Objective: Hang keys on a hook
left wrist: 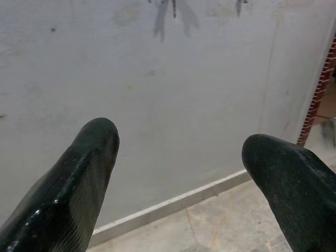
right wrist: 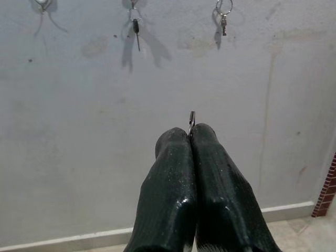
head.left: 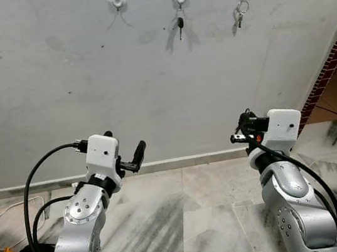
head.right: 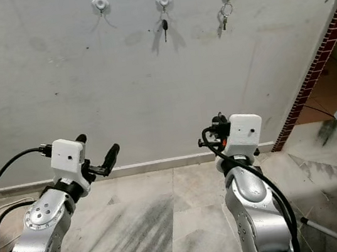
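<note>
Key ring [right wrist: 191,122]: pinched between the closed fingers of the right gripper [right wrist: 190,137], well below the empty left hook [head.left: 117,1], so it can be raised onto it. Other two hooks each carry keys. Left gripper [left wrist: 178,173]: spread wide, empty, held clear.
</note>
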You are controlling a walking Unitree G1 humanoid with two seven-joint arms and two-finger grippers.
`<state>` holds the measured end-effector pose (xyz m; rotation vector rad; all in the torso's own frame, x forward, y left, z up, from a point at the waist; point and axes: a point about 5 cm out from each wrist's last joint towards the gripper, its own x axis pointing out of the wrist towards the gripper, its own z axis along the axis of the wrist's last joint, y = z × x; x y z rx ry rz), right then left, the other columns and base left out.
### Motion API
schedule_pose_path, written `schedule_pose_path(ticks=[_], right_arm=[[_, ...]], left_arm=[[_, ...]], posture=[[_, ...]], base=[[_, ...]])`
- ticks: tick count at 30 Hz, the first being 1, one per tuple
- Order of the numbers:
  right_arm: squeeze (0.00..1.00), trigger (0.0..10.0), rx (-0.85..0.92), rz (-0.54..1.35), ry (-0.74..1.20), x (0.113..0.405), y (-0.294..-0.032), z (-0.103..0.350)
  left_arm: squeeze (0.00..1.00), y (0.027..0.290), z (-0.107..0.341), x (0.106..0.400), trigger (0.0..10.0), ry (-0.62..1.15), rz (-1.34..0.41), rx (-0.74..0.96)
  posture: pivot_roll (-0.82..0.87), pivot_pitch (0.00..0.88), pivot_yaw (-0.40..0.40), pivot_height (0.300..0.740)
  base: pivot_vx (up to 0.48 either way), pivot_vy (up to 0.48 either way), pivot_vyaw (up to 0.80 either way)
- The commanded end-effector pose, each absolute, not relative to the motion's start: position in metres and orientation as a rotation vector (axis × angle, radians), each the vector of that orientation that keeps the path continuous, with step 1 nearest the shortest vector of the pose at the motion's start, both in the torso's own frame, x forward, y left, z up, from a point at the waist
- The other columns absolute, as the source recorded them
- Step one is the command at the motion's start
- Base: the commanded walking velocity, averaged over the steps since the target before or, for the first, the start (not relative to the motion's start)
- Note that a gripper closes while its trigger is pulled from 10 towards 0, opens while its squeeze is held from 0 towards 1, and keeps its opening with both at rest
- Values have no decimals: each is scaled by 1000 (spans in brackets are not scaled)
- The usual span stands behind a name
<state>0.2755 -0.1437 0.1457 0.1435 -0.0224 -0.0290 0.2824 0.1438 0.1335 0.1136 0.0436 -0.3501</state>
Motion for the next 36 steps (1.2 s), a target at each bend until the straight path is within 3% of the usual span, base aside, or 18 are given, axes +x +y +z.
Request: schedule_pose_path(ticks=[1,36], right_arm=[[0,10000,136,-17,-30,275,-143,147],[0,10000,112,-4,-28,275,-141,146]], left_arm=[[0,141,135,283,10000,35,-371,104],[0,136,134,282,10000,41,-404,80]], posture=[[97,0,-47,740],[91,0,-46,740]], base=[[262,0,0],[331,0,0]])
